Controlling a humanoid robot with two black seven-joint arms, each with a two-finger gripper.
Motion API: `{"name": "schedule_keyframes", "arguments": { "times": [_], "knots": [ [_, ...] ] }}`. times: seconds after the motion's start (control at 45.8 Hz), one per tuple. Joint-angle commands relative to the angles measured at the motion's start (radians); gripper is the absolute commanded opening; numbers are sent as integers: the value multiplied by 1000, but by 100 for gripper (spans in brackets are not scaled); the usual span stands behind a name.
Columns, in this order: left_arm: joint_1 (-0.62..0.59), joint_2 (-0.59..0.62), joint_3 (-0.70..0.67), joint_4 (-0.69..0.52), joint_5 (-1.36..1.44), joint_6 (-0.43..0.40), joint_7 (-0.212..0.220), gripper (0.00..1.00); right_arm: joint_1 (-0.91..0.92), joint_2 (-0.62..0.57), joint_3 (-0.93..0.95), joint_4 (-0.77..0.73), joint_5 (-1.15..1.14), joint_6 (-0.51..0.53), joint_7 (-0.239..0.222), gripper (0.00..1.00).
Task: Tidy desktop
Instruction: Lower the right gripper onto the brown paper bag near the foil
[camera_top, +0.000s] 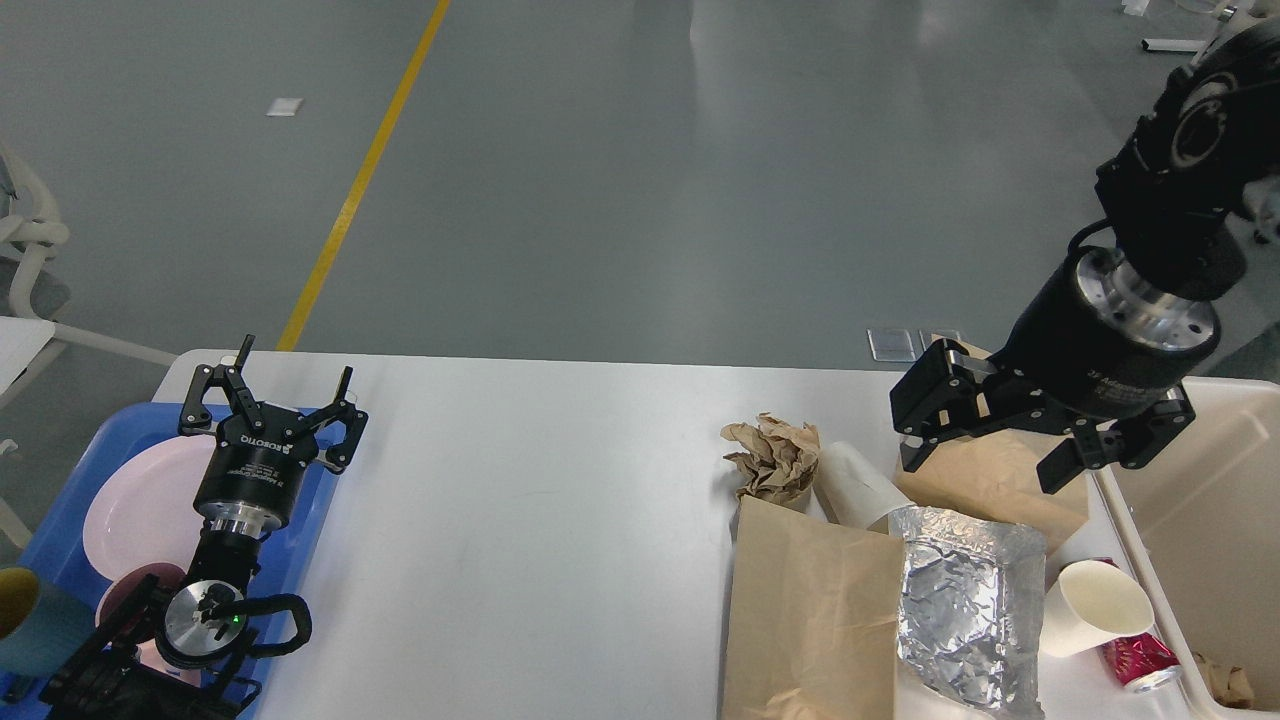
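The white desktop (520, 520) fills the lower middle of the head view; at its right end the right gripper (985, 462) hangs fingers-down and spread wide over a brown paper bag (985, 478), pinching nothing; beside the bag lie a crumpled paper wad (772, 456), a white paper cup (1098, 607), a foil pouch (962, 610) and a red can (1140, 662); at the left end the left gripper (275, 392) stands spread and empty over a blue tray (60, 520) holding a pink plate (140, 500).
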Motion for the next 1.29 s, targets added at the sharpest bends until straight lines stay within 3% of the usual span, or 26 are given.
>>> {"name": "schedule_keyframes", "arguments": {
  "times": [0.0, 0.24, 0.35, 0.896, 1.158, 1.202, 1.268],
  "knots": [
    [0, 0, 0, 0, 0, -1, 0, 96, -152, -13, 32, -9, 24, -64, 1, 98],
    [0, 0, 0, 0, 0, 0, 0, 96, -551, 3, 129, -47, 2, -380, 10, 98],
    [0, 0, 0, 0, 0, -1, 0, 96, -675, 36, 158, -96, -12, -475, 15, 98],
    [0, 0, 0, 0, 0, -1, 0, 96, -956, 139, 225, -322, -25, -630, 20, 98],
    [0, 0, -2, 0, 0, -1, 2, 96, -1016, 184, 236, -334, -27, -722, 12, 98],
    [0, 0, -2, 0, 0, -1, 2, 96, -1017, 188, 245, -334, -30, -724, 12, 92],
    [0, 0, -2, 0, 0, -1, 2, 96, -1025, 193, 247, -334, -33, -724, 12, 70]
  ]
}}
